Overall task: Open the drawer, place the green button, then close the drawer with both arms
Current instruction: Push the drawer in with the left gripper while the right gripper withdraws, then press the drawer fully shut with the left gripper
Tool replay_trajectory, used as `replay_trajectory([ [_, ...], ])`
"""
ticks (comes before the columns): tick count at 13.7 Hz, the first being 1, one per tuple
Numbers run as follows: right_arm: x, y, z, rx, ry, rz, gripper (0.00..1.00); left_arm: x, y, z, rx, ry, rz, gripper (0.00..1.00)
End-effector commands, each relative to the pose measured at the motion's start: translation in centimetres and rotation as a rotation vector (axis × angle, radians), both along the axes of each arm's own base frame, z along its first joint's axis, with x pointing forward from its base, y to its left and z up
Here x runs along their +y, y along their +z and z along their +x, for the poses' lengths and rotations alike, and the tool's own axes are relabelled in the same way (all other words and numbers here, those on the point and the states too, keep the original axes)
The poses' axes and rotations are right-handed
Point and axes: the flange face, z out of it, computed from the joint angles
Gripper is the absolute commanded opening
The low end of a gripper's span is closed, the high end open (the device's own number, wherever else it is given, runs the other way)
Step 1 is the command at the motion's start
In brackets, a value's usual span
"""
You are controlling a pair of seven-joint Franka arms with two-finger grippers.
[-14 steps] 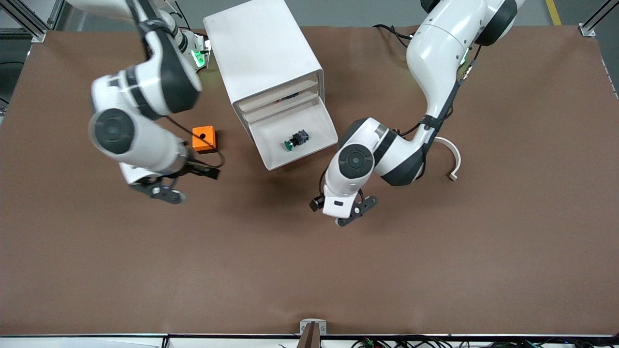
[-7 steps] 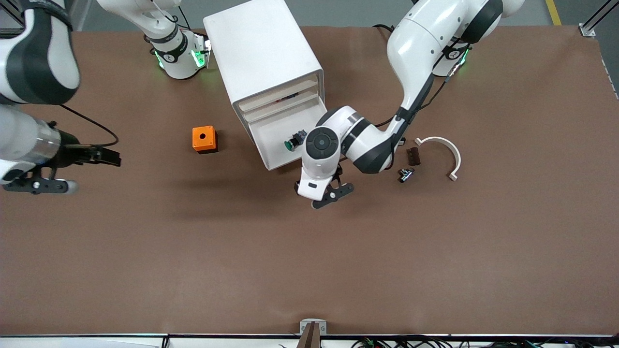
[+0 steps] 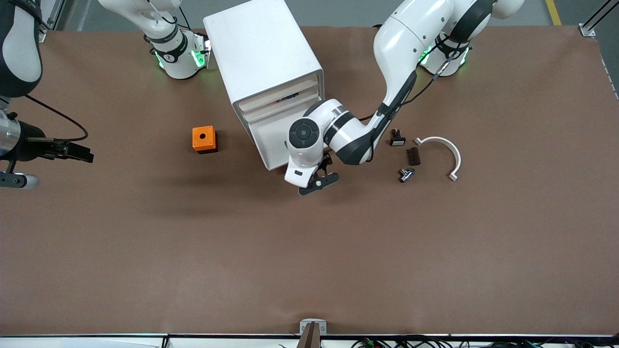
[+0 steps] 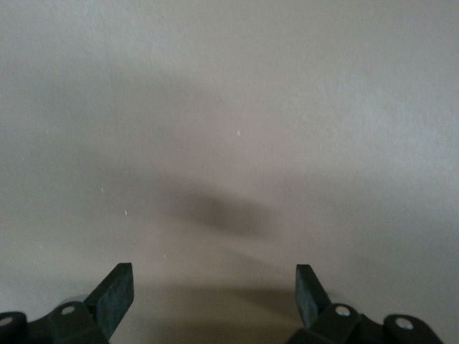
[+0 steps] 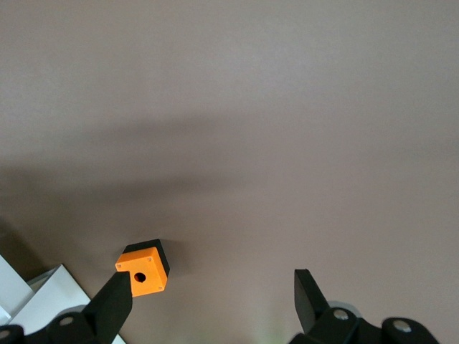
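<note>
Brown bench, mostly bare, lots of free room on the camera-near half. At the right arm's end, the right gripper (image 5: 213,294) hangs over the bare bench, well apart from everything. Its fingers (image 5: 111,307) are spread and hold nothing, and we take this arm as waiting. Next is the orange box (image 3: 203,139), standing alone beside the cabinet (image 3: 263,53). The drawer (image 3: 268,145), the lowest front, is pulled out, so we count opening as done. We can't see the button, because the left arm's wrist covers most of the tray. We judge it is likely inside, but that is unconfirmed. The left gripper (image 3: 316,181) is over the bench just off the drawer's front edge, fingers (image 4: 115,294) wide apart and empty, so it's not carrying the button. What's left, as we read it, is pushing the drawer shut. There's clear bench in front of the drawer for lining up a push. Toward the left arm's end lie a small black part (image 3: 397,139), a dark piece (image 3: 412,155), a metal bit (image 3: 406,174) and a white curved strip (image 3: 447,152), near that arm's elbow, so watch any sweep there.
</note>
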Motion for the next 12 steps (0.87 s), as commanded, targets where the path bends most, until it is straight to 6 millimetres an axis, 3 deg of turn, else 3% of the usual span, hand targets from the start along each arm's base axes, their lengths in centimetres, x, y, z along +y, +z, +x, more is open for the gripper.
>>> replay_trajectory([
  [1,-0.5,1.5,-0.3,-0.008,0.028,-0.001,1.00,-1.2,-0.6,-2.3,0.002,0.002,0.017,0.99],
  [4,-0.3,2.0,-0.3,-0.019,0.029,0.001,1.00,-2.3,-1.1,-4.3,0.031,-0.013,0.012,0.99],
  [8,-0.3,2.3,-0.4,0.000,0.022,-0.006,1.00,-2.7,-1.0,-5.2,0.095,0.027,-0.029,0.99],
  [9,-0.6,3.5,-0.4,-0.021,0.020,-0.011,1.00,-2.8,-0.8,-5.2,0.112,0.043,-0.043,0.99],
  [12,-0.5,4.1,-0.7,-0.002,0.018,-0.012,1.00,-3.7,-0.8,-6.4,0.162,0.055,-0.074,0.99],
])
